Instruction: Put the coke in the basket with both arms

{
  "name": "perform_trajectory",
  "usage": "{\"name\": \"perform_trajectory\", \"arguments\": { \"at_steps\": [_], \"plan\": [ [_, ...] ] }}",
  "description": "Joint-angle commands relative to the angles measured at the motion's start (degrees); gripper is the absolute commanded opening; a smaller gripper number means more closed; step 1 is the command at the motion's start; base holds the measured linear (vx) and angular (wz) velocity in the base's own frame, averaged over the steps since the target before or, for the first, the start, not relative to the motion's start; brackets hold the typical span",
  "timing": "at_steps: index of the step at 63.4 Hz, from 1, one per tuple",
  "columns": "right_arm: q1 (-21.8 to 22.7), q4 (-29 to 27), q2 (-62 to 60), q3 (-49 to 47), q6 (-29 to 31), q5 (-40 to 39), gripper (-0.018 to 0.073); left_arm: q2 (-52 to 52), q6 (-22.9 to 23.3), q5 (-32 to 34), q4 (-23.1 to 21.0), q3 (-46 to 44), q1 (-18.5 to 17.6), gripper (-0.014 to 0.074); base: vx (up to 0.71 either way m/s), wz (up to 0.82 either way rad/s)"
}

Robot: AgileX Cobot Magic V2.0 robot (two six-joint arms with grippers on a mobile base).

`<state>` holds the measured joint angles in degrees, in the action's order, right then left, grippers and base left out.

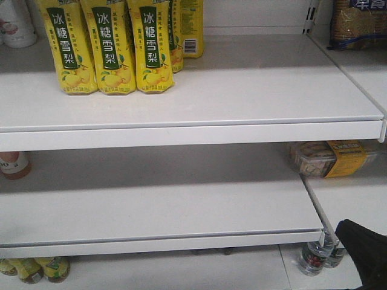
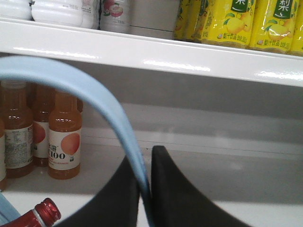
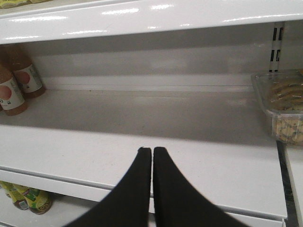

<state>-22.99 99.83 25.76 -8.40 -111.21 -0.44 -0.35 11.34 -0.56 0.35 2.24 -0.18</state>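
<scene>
left end effector (image 2: 144, 189) clamping pale blue basket handle (image 2: 94, 94), right end effector (image 3: 152, 153) closed, empty

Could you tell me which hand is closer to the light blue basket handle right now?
Left. The left hand is shut on the basket handle, which runs between its fingers. The right hand is shut on nothing, facing a bare white shelf, with no basket in its view.

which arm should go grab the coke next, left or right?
Neither. The left claw is shut on the basket handle, so it is occupied. The right claw is shut with nothing in it, facing the bare middle shelf. The coke is already in the basket.
</scene>
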Motion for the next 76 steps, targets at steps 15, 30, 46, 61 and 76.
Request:
{"name": "perform_trajectory", "arguments": {
  "at_steps": [15,30,46,61,76],
  "plan": [
    [0.0,2.11,0.23,-1.69,0.24,1.33,-0.0005,-1.28,-2.4,9.18,2.92,0.47,-0.25,-0.0006,0.0,0.0],
    [0.0,2.11,0.23,-1.69,0.24,1.33,-0.0005,-1.28,-2.4,8.95,2.92,0.47,-0.19,-0.0006,0.0,0.0],
    [0.0,2.11,0.23,-1.69,0.24,1.33,-0.0005,-1.23,-2.4,8.96,2.92,0.47,-0.19,-0.0006,0.0,0.0],
    [0.0,2.11,0.23,-1.69,0.24,1.33,-0.0005,-1.23,-2.4,8.96,2.92,0.47,-0.19,-0.0006,0.0,0.0],
    [0.0,2.11,0.23,-1.69,0.24,1.33,-0.0005,-1.23,-2.4,8.83,2.92,0.47,-0.19,-0.0006,0.0,0.0]
  ]
}}
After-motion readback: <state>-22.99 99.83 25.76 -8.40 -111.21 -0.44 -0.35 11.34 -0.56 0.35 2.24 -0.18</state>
